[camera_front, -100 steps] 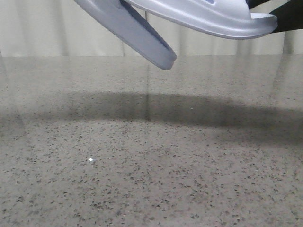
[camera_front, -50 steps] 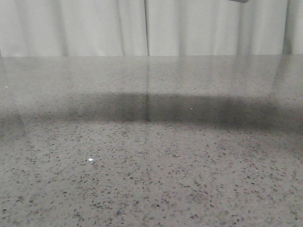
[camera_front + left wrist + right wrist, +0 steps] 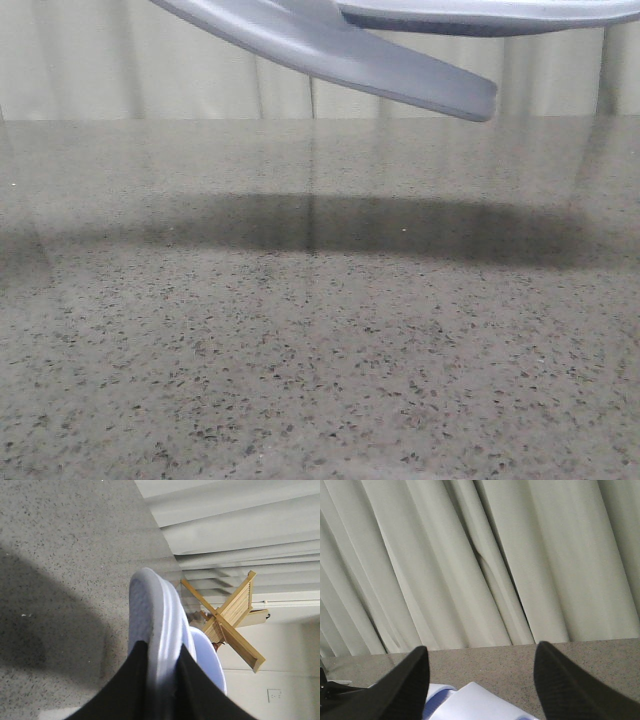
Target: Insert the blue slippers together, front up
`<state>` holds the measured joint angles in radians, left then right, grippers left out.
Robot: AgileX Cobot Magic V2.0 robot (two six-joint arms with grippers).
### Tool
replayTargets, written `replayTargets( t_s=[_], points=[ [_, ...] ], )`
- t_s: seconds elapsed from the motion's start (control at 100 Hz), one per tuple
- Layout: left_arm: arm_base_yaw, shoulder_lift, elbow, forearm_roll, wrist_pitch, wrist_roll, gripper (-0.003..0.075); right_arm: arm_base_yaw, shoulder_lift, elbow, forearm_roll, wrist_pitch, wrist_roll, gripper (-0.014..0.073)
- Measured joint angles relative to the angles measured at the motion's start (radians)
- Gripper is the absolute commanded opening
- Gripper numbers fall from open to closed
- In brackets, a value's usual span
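left claw point(image 3: 162, 667): fingers clamped on one blue slipper point(image 3: 152, 620), edge-on | right claw point(image 3: 480, 680): fingers spread wide, second slipper point(image 3: 470, 702) between them, grip cannot tell | both slippers aloft above speckled surface point(image 3: 320, 350), overlapping | curtain point(image 3: 470, 555) behind

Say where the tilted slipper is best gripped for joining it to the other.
Grip one end of the tilted slipper, pinching the flat sole through its thickness from behind, as the left gripper does; the far end is left free toward the other slipper.
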<state>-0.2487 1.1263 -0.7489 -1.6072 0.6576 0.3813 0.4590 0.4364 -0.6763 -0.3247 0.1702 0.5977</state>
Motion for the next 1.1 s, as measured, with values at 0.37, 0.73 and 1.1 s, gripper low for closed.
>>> replayTargets(
  t_s=[0.37, 0.73, 1.1],
  points=[
    [0.0, 0.116, 0.0, -0.104, -0.012, 0.124, 0.0027, 0.0, 0.0, 0.0, -0.004, 0.041, 0.0, 0.0397],
    [0.0, 0.221, 0.0, -0.162, -0.016, 0.198, 0.0027, 0.0, 0.0, 0.0, -0.004, 0.046, 0.0, 0.0397],
    [0.0, 0.255, 0.0, -0.111, -0.027, 0.198, 0.0027, 0.0, 0.0, 0.0, -0.004, 0.047, 0.0, 0.0397]
  ],
)
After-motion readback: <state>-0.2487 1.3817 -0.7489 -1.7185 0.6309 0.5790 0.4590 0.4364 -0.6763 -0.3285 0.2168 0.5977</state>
